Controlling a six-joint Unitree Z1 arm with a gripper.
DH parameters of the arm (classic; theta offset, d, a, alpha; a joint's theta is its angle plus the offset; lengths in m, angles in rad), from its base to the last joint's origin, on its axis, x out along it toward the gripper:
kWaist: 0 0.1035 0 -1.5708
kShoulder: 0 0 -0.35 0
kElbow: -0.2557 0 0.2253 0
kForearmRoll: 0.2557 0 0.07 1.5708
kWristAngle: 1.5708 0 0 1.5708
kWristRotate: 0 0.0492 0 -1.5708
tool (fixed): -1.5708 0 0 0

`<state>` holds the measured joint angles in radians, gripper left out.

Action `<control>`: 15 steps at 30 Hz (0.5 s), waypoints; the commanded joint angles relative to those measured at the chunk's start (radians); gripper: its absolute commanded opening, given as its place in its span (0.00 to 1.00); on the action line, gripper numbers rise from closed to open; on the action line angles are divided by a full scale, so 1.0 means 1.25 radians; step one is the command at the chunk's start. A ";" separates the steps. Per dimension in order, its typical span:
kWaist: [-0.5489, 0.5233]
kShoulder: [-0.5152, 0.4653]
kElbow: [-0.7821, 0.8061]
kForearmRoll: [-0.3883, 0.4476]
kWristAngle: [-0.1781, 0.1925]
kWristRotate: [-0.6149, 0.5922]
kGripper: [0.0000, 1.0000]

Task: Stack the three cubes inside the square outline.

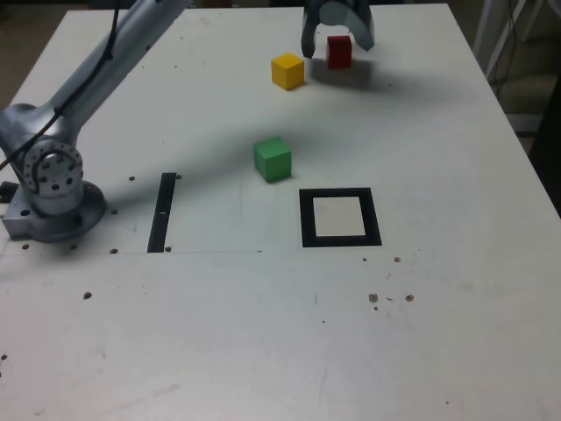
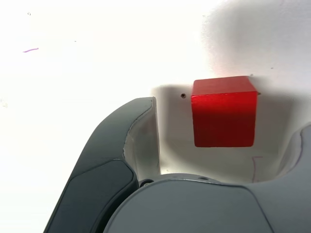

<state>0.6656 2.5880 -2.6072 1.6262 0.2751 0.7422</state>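
Straddling the red cube [image 2: 223,119], the gripper [image 1: 338,42] has its fingers apart; it should centre the cube before it closes.

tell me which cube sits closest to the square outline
The green cube, just up and to the exterior view's left of the square outline; the yellow cube and red cube sit farther back.

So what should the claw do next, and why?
Probably close on the red cube. The gripper is open with a finger on either side of that cube, which sits on the table between them, not yet pinched. The square outline is empty, and the yellow and green cubes lie apart.
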 commanded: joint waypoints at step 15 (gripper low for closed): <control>0.003 0.027 -0.039 0.009 -0.019 0.001 0.70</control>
<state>0.6662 2.6202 -2.6476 1.6262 0.2531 0.7423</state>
